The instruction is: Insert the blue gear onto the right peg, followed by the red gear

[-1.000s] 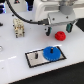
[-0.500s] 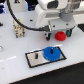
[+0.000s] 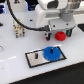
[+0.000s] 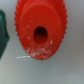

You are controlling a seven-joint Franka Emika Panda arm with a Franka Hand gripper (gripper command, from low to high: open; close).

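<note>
Pincer [image 3: 60, 32] directly above red gear [image 3: 61, 35].

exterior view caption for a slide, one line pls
Blue gear sits at the right end of the peg plate while the arm's gripper hangs over the red gear behind it.

A white table [image 3: 15, 55] filled most of the exterior view. A black-bordered white plate [image 3: 34, 58] lay at lower centre, a thin pin [image 3: 38, 56] standing near its left end. A black cable [image 3: 22, 26] looped at upper left beside a small beige fixture [image 3: 18, 31].
</note>
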